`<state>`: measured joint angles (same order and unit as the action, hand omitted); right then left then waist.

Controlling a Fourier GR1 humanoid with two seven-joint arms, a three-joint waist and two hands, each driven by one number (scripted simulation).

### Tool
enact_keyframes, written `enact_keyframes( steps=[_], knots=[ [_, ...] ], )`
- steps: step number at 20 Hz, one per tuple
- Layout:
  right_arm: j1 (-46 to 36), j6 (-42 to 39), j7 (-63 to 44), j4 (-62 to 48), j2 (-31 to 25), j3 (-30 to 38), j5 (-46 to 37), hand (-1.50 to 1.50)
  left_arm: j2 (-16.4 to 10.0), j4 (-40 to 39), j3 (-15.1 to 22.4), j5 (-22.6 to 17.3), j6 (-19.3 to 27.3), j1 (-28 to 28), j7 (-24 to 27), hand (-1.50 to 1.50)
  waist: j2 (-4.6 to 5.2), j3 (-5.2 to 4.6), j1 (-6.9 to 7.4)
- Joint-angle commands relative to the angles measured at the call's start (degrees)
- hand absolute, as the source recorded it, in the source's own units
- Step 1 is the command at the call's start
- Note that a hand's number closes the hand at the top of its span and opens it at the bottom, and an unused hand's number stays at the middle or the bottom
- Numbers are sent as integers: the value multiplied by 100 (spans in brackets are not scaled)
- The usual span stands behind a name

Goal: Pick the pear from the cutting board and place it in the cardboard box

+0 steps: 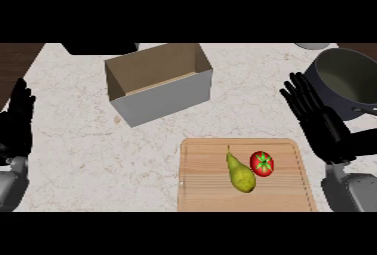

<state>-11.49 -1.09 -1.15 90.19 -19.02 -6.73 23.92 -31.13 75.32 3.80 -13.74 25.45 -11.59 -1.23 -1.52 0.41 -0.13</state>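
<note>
A yellow-green pear (241, 175) lies on the wooden cutting board (206, 194) near the counter's front, its stem pointing away from me. A red tomato (262, 164) sits right beside it on the board. The open cardboard box (158, 82) stands at the back, left of the board. My right hand (324, 124) is open with straight fingers, to the right of the board and above the counter, apart from the pear. My left hand (16, 122) rests open at the left edge.
A large grey pot (352, 82) stands at the back right, close behind my right hand. A dark object (99, 48) sits behind the box at the counter's far edge. Bare speckled counter (88, 159) lies between the box and the board.
</note>
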Motion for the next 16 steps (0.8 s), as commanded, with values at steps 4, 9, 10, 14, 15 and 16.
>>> enact_keyframes(
  steps=[4, 9, 10, 14, 15, 16],
  knots=[
    [255, 622, -1075, -317, -235, -1000, -1348, -150, 374, 717, 1104, 217, -877, -237, 202, 0, 163, -65, -75],
    [243, 581, -1000, -363, -1548, -1660, -3235, -150, 524, 875, 1533, 122, -1327, -318, 121, 0, 102, -190, -266],
    [381, 734, -1001, -331, -1681, -1846, -3666, -150, 520, 861, 1630, 131, -1425, -229, 133, 0, 73, -154, -302],
    [253, 902, -1315, 70, -2088, -2742, -5227, -150, 656, 968, 1814, 76, -1572, -281, 11, 0, 43, -95, -197],
    [178, 860, -1559, 370, -2218, -2829, -5470, -150, 649, 947, 1883, 162, -1587, -313, 5, 0, 32, -91, -244],
    [131, 897, -1819, 608, -2185, -3019, -5803, -150, 645, 922, 1810, 95, -1595, -345, -70, 0, 39, -86, -222]
  ],
)
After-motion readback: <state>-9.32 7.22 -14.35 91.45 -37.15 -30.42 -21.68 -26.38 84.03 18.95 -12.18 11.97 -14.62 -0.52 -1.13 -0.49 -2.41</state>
